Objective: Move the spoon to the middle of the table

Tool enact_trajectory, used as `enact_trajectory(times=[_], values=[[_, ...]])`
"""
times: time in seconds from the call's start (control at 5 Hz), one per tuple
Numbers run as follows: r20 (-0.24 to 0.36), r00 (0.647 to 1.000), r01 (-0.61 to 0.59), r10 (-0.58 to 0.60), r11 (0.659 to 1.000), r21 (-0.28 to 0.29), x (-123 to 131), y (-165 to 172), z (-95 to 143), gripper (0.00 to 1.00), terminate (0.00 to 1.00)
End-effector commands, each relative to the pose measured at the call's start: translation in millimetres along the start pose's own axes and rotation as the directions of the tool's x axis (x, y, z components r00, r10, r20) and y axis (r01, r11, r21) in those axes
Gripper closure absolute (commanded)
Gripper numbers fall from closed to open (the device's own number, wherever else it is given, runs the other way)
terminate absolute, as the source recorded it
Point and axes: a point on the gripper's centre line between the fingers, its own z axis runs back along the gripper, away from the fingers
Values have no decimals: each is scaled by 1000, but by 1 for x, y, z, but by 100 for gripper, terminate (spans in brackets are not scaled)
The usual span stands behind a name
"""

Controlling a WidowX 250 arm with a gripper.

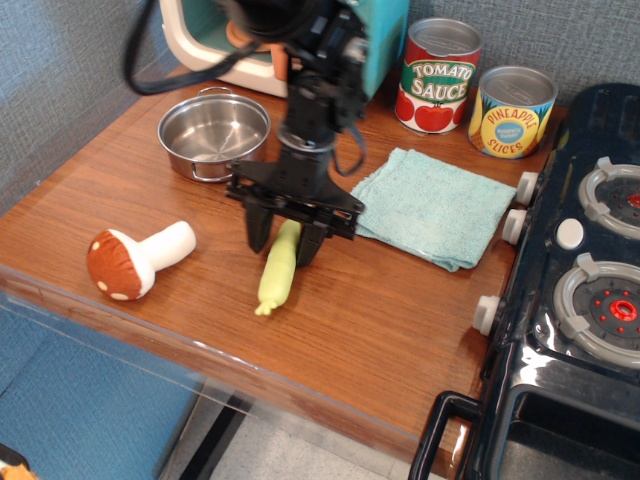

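The spoon lies on the brown wooden table, near its middle and a little toward the front edge. Its yellow-green handle points toward the front-left. Its far end is between my gripper's fingers. My gripper points down over the upper end of the handle. Its two black fingers stand apart on either side of the handle, open, and do not visibly press on it.
A steel pot stands at the back left and a toy mushroom at the front left. A teal cloth lies to the right, with two cans and a toy microwave behind it. A black toy stove is at the right.
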Motion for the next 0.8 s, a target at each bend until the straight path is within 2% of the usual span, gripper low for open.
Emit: enact_trajectory(times=[0.0, 0.2, 0.4, 0.6], values=[[195, 973, 151, -120, 976, -155, -18, 27, 65, 0, 0], [159, 977, 163, -139, 976, -147, -16, 30, 61, 0, 0], [159, 977, 163, -139, 976, -147, -16, 30, 61, 0, 0], [159, 977, 163, -139, 976, -147, -16, 30, 61, 0, 100]])
